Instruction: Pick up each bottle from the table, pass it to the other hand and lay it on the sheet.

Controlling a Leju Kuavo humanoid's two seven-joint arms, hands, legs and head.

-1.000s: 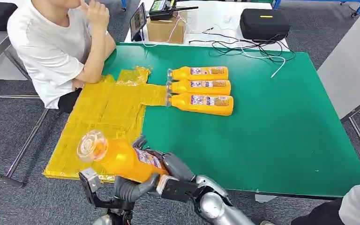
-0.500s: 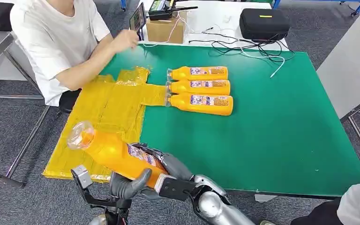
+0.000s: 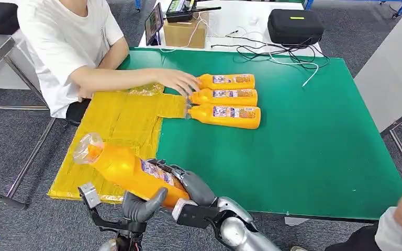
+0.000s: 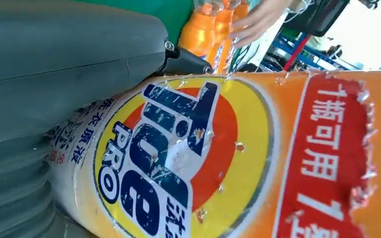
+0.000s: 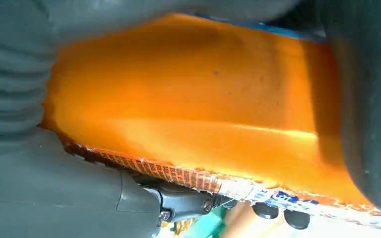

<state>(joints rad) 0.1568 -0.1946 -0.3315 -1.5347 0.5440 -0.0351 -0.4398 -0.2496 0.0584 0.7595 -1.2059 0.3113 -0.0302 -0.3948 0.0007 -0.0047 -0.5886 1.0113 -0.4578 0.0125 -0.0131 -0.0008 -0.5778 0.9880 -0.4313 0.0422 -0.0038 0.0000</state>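
I see my robot's right arm (image 3: 241, 230), shiny silver and round, with a black block at the wrist. Its right hand (image 3: 188, 185) has a grey cover and dark fingers. The left hand (image 3: 138, 206) has a fat grey thumb (image 4: 69, 47), a ribbed grey cover and a small silver screw.

Bystanders and clutter around my table

I see a person (image 3: 65, 47) seated at left, a box (image 3: 185, 32), a black case (image 3: 295, 26) and cables (image 3: 272, 52) beyond.
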